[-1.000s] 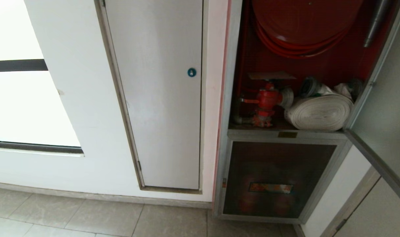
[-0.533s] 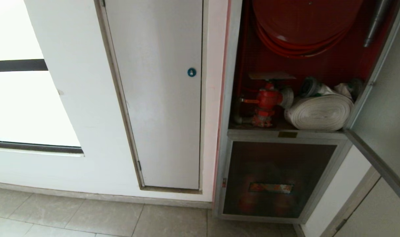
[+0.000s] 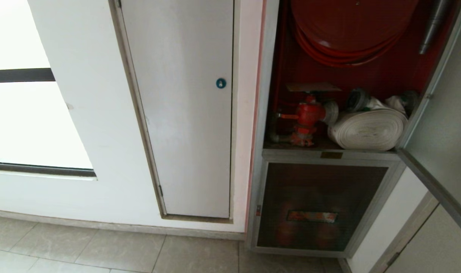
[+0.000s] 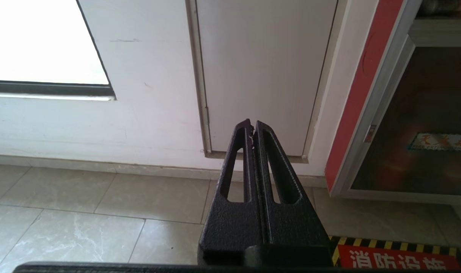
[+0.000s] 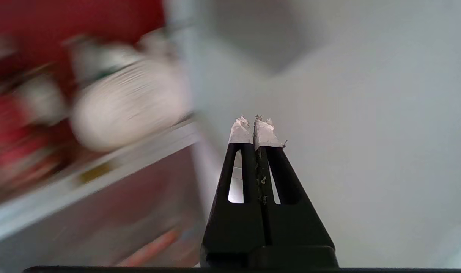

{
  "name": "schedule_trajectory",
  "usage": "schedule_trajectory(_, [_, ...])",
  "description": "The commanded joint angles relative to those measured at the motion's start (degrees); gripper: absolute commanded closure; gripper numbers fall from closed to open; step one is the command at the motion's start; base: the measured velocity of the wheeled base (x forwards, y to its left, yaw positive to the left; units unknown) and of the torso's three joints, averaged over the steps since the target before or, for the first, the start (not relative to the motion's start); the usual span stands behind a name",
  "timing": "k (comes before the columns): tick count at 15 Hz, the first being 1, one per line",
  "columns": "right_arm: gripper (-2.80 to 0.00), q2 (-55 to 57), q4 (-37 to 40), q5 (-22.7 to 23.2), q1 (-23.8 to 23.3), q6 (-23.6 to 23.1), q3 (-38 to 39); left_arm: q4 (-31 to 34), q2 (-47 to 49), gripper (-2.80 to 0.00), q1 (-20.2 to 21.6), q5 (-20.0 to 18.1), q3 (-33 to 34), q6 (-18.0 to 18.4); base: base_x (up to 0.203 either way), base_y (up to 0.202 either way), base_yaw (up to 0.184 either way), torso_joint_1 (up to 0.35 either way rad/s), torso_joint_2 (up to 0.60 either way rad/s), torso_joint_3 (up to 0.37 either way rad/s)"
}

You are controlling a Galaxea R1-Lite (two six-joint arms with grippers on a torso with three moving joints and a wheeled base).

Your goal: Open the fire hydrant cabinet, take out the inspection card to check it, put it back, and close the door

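Note:
The fire hydrant cabinet stands open, red inside, with a red hose reel, a red valve and a white rolled hose. Its door is swung out to the right, grey inner face showing. My right gripper is shut and empty, its taped tips in front of that grey door face, with the rolled hose blurred off to one side. The left gripper is shut, empty and low, pointing at the foot of the wall. Neither gripper is in the head view. The inspection card lies flat on top of the red valve.
A plain white door with a round blue lock is left of the cabinet. A smaller dark panel with a red label closes the cabinet's lower part. A bright window is far left. A striped floor marking lies below the cabinet.

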Motion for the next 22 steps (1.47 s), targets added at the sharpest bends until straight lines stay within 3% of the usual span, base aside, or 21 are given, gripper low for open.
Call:
schedule_trajectory(1, [0.00,0.49,-0.23,-0.10,5.12,0.04,0.97,0.02,0.07,0.00,0.00,0.02,0.01,-0.01,0.000,0.000,0.000,0.000,0.00,0.000])
schedule_trajectory(9, [0.00,-22.02,1.61,0.76,23.15,-0.76,14.18,-0.07,0.07,0.00,0.00,0.02,0.01,-0.01,0.000,0.000,0.000,0.000,0.00,0.000])
schedule_trajectory(17, [0.00,-50.90,27.50,1.41,25.14,-1.49,18.06,0.02,0.07,0.00,0.00,0.02,0.01,-0.01,0.000,0.000,0.000,0.000,0.00,0.000])
schedule_trajectory(22, [0.00,-55.64,29.91,2.52,24.21,-1.58,23.84,-0.07,0.07,0.00,0.00,0.02,0.01,-0.01,0.000,0.000,0.000,0.000,0.00,0.000])
